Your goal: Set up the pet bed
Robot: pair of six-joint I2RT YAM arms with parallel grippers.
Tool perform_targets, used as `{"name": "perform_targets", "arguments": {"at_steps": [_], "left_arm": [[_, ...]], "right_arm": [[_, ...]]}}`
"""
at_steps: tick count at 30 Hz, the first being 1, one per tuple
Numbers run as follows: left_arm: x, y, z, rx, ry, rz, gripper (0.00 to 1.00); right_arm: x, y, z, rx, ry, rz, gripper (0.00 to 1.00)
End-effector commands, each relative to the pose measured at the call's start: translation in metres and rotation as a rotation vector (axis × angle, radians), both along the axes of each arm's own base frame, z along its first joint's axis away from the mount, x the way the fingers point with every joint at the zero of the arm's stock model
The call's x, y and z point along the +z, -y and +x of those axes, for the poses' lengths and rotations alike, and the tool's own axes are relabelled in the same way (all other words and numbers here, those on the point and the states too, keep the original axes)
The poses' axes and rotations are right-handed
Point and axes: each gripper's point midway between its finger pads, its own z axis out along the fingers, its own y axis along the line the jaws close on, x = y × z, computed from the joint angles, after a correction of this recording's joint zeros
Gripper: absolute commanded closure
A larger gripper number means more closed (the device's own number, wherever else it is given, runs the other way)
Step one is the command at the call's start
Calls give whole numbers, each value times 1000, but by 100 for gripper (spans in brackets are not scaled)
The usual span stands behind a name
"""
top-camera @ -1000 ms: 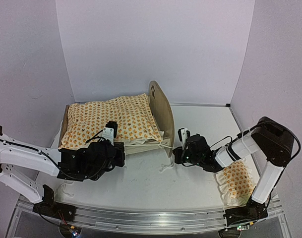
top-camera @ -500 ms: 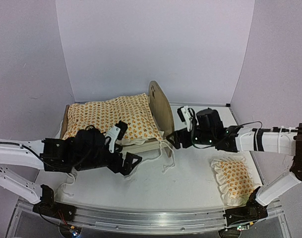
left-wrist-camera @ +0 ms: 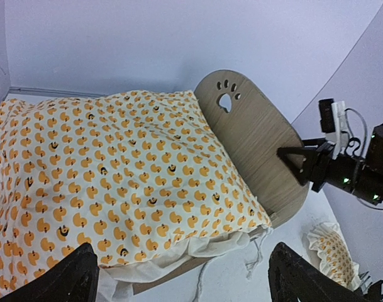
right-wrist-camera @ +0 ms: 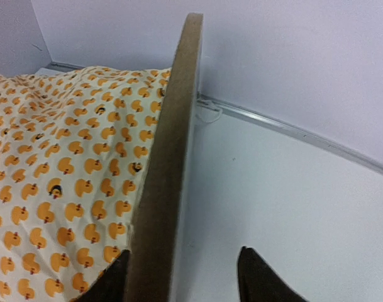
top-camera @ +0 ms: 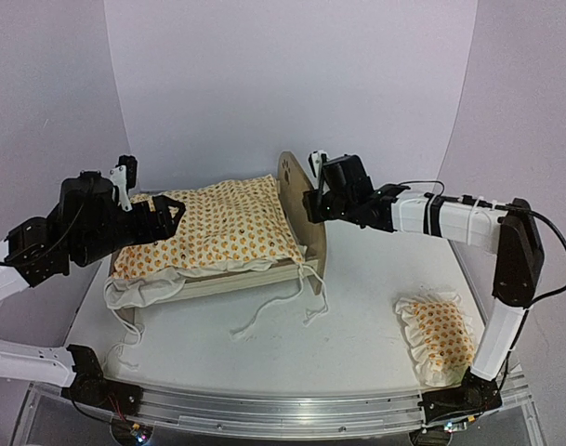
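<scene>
The pet bed (top-camera: 302,206) is a light-wood frame with a paw-print end board (left-wrist-camera: 248,135). An orange-duck quilt (top-camera: 213,228) covers it and hides the mattress. My left gripper (top-camera: 168,216) hovers over the bed's left end, open and holding nothing. In the left wrist view the quilt (left-wrist-camera: 116,170) lies well beyond its spread fingers (left-wrist-camera: 72,280). My right gripper (top-camera: 309,202) is at the top of the right end board. In the right wrist view its open jaws straddle the board's edge (right-wrist-camera: 169,157), with one finger (right-wrist-camera: 112,280) on the quilt side and the other (right-wrist-camera: 260,277) apart from the board.
A small matching ruffled pillow (top-camera: 440,334) lies on the table at the front right, beside the right arm's base. White ruffle and loose strings (top-camera: 273,307) trail from the quilt onto the table in front of the bed. Purple walls close in behind and at both sides.
Both grippers were shut low at the quilt's front edge. They have opened and let go. The left rose to the bed's left end, the right to the end board's top.
</scene>
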Motion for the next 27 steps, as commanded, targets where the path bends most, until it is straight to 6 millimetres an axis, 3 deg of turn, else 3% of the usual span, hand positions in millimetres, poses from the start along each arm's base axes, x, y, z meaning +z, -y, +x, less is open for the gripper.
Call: {"name": "perform_targets", "arguments": {"at_steps": [1, 3, 7, 13, 20, 21, 22, 24, 25, 27], "left_arm": [[-19, -21, 0, 79, -48, 31, 6], [-21, -26, -1, 90, -54, 32, 6], [-24, -29, -1, 95, -58, 36, 5], [-50, -18, -4, 55, -126, 51, 4], [-109, -14, -18, 23, -256, 10, 5], [-115, -13, -20, 14, -263, -4, 6], [-122, -11, -22, 5, -271, -19, 6], [-131, -8, -23, -16, -270, -57, 6], [-136, -9, -22, -16, -273, -67, 7], [-140, -13, -19, -18, -264, -97, 7]], "right_arm": [[24, 35, 16, -174, 75, -39, 59], [28, 58, 19, -224, 82, -48, 75], [35, 108, 19, -288, 86, -66, 97], [46, 183, 2, -379, 107, -161, 100], [37, 255, -12, -444, 86, -242, 100], [39, 259, -12, -443, 89, -234, 97], [44, 259, -13, -435, 99, -229, 88], [56, 250, -13, -391, 117, -200, 57], [67, 247, -12, -381, 121, -182, 46], [85, 244, -13, -370, 101, -167, 38]]}}
